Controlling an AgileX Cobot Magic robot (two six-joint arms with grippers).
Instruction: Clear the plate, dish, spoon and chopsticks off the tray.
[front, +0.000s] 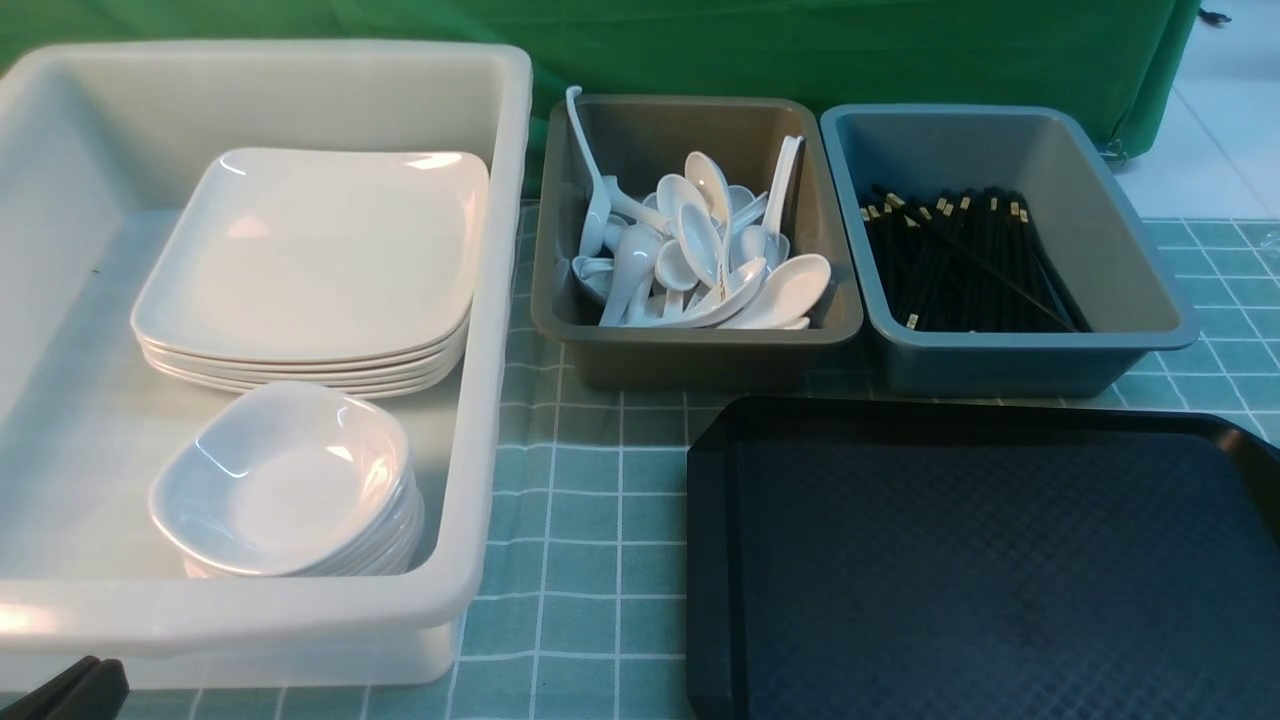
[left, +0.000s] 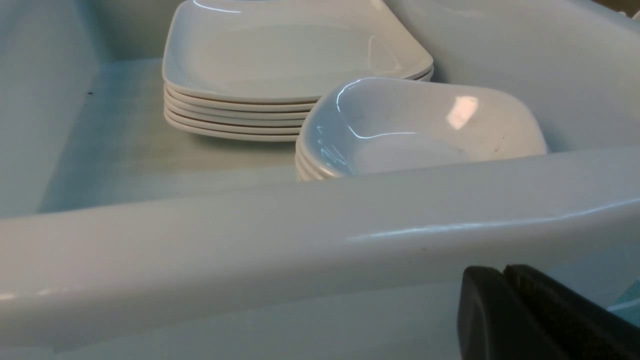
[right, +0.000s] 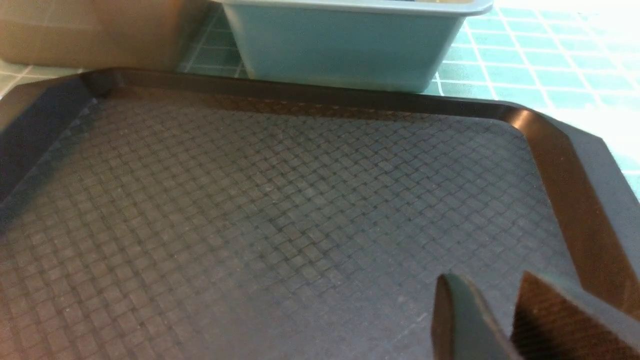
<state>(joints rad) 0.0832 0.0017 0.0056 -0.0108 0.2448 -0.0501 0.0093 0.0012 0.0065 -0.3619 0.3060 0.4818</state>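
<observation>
A: Black plastic, cross-hatched all over: the tray (front: 980, 560) lies flat on the checked green cloth of the worktop (front: 580, 520), on the right side near the robot, and I see nothing resting on it.

B: And the tableware?

A: The plate (front: 320, 250) tops a stack at the far end of the big white tub (front: 490, 400) on the left. The dish (front: 285, 480) tops a smaller stack at the near end of the same tub, just beside the plates.

B: Spoons, chopsticks?

A: A spoon (front: 785, 292) lies on a heap of white spoons in the brown-grey bin (front: 700, 345) behind the tray. The chopsticks (front: 965, 262) are bundled in the blue-grey bin (front: 1030, 365) to its right, gold bands toward the far wall.

B: The pincers?

A: The left pincer (left: 502, 300) sits low just outside the tub's near wall, its two black fingers (left: 480, 320) pressed together with nothing between them. The right pincer (right: 502, 310) hangs over the tray near its right rim, fingers slightly apart and holding nothing.
</observation>
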